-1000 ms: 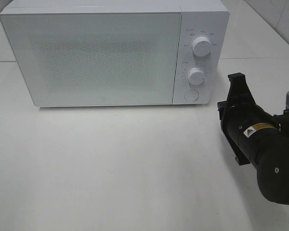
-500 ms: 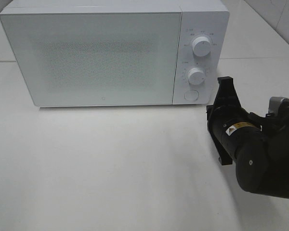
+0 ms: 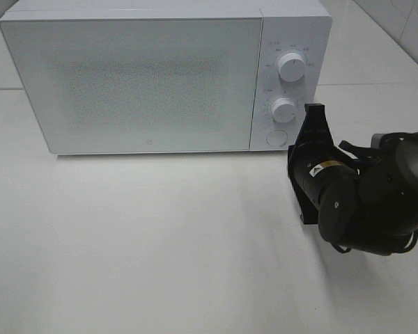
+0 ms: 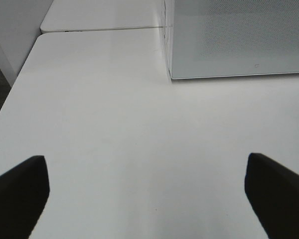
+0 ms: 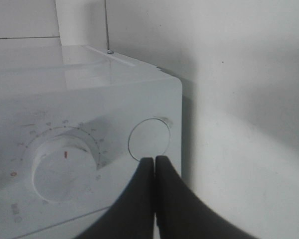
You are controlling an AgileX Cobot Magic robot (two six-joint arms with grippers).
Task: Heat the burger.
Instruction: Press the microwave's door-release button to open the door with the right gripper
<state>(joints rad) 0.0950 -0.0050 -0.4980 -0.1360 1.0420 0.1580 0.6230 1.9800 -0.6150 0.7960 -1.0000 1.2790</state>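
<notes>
since the right end effector (image 5: 154, 160), pinched closed and empty, points at the edge of the round button (image 5: 149, 138), a push could skid off without releasing the microwave door (image 3: 132, 76).

Shut microwave (image 3: 139, 76) bars entry; table (image 3: 160, 243) before it lies open

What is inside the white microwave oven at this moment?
Nothing can be seen: the white box-shaped microwave oven has its dotted door shut, which hides the inside. No burger shows.
</notes>
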